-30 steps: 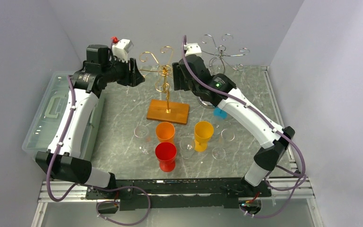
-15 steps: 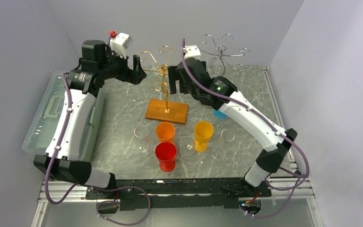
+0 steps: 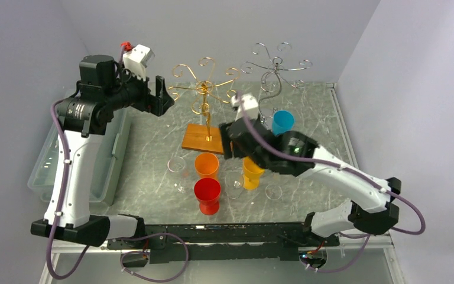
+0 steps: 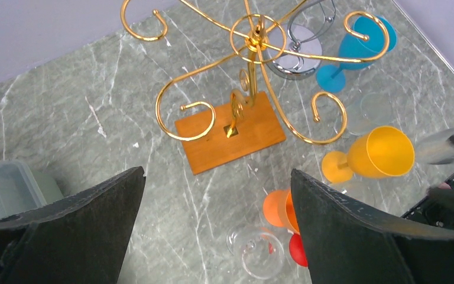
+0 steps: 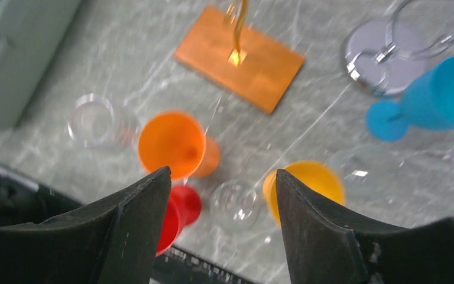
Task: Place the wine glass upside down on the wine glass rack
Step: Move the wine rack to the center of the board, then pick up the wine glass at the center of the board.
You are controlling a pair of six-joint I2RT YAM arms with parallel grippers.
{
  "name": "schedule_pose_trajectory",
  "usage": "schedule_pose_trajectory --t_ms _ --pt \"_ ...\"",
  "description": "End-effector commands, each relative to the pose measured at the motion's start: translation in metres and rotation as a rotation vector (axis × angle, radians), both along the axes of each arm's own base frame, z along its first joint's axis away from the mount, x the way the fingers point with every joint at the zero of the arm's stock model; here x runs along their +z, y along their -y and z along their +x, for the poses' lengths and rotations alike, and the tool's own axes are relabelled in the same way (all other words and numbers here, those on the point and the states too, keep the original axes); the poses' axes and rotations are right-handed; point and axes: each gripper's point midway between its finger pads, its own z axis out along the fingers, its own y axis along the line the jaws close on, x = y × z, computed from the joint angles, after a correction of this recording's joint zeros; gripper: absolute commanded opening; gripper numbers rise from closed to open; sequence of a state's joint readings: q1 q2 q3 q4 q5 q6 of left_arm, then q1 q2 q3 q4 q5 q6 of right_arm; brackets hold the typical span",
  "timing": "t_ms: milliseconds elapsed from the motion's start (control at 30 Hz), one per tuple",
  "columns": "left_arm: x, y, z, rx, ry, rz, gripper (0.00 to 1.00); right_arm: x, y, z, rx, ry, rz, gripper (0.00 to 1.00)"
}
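The gold wine glass rack (image 3: pixel 204 94) stands on its wooden base (image 3: pixel 203 139) at the table's middle back; no glass hangs on it. It also shows in the left wrist view (image 4: pixel 251 41). Clear wine glasses stand upright near the front: one left (image 3: pixel 177 167), one centre (image 3: pixel 234 182), two right (image 3: pixel 273 191). My right gripper (image 3: pixel 227 145) is open and empty, above the centre clear glass (image 5: pixel 234 204), which shows between its fingers. My left gripper (image 3: pixel 159 94) is open and empty, raised left of the rack, and sees a clear glass (image 4: pixel 257 251) below.
Orange (image 3: pixel 206 164), red (image 3: pixel 207 195), yellow (image 3: pixel 252 171) and blue (image 3: pixel 282 122) plastic goblets stand around the clear glasses. A silver rack (image 3: pixel 276 68) stands at the back right. A clear plastic box (image 3: pixel 53 154) lies along the left edge.
My right arm swung back from the gold rack to hover over the glasses near the front. My left gripper rose and pulled left, away from the rack. The blue goblet came into fuller view.
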State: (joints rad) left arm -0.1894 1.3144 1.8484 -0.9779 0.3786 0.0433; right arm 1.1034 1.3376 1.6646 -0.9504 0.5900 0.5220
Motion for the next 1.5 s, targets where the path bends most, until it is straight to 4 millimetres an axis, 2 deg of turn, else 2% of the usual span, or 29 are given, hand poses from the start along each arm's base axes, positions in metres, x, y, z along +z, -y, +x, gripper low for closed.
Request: schedule_pose_trajectory --t_ms 0,100,267,400,633,900,1267,1467 --pt "0.008 -0.009 -0.021 0.011 0.022 0.024 0.99 -0.056 -0.011 -0.035 0.02 -0.11 -0.113 0.64" --pt "0.005 -0.01 -0.023 0.008 0.014 0.031 1.0 -0.087 -0.009 -0.052 0.004 -0.177 -0.118 0.59" --pt "-0.002 -0.01 -0.027 -0.004 0.003 0.043 0.99 -0.135 0.002 -0.071 -0.083 -0.274 -0.077 0.59" --pt "-0.005 -0.009 -0.029 -0.023 0.008 0.051 0.99 -0.158 0.009 -0.077 -0.158 -0.312 -0.025 0.59" --pt "-0.006 -0.009 -0.033 -0.033 0.015 0.055 1.0 -0.177 0.007 -0.073 -0.233 -0.318 0.04 0.53" --pt "-0.007 -0.006 -0.037 -0.05 0.011 0.042 1.0 -0.204 0.012 -0.062 -0.348 -0.285 0.007 0.5" --pt "-0.006 -0.007 -0.04 -0.065 0.015 0.066 0.99 -0.217 0.014 -0.05 -0.403 -0.231 0.006 0.47" --pt "-0.007 -0.003 -0.042 -0.089 0.006 0.051 1.0 -0.232 0.007 -0.043 -0.391 -0.232 -0.043 0.45"
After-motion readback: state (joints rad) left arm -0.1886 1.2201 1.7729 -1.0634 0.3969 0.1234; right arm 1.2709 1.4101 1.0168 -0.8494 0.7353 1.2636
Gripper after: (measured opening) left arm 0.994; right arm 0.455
